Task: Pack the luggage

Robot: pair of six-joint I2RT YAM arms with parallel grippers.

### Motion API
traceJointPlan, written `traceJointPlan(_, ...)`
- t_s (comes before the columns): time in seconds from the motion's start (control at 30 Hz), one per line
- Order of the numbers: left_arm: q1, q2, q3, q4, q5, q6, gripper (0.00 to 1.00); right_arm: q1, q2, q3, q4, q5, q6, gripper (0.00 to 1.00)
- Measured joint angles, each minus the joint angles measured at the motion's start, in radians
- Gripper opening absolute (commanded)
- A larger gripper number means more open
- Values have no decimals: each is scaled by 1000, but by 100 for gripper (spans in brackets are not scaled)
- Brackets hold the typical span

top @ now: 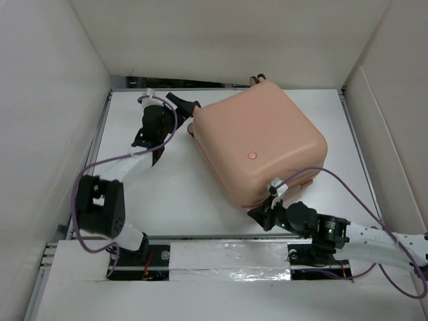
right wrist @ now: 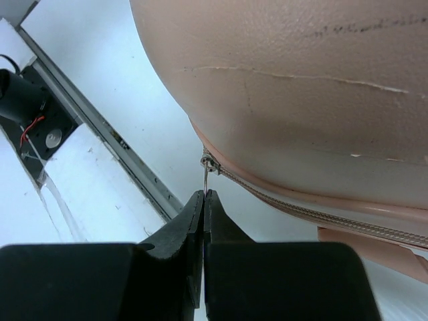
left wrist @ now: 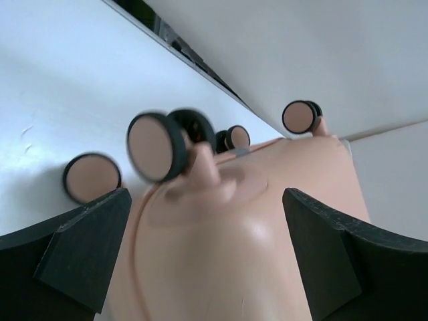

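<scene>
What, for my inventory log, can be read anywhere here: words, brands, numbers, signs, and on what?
No text is legible.
Dark marks on the suitcase shell, right wrist view: too blurred to read.
Round badge on its top: too small to read.

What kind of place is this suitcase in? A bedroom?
Probably a robot lab booth, not a bedroom: plain white walls box in a white table, and a left arm and right arm are bolted at its edge.

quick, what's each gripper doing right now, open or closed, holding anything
Left gripper: open, holding nothing, facing the luggage.
Right gripper: shut on the zipper pull.
</scene>
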Motion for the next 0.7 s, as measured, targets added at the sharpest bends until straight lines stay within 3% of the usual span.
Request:
traceJointPlan(0.27,-1,309,313,-116,39,14,99,1,-25,-11,-11,-9,16,0)
traceJointPlan(0.53,-3,449,438,-185,72,11,96,1,-26,-11,-13,-8,19,0)
traceJointPlan(0.67,-1,469,458,-155,91,-16,84,1,-25,-11,-13,-7,21,0)
traceJointPlan(0.7,-1,475,460,-140,94,-23,74,1,-25,-11,-13,-5,23,0)
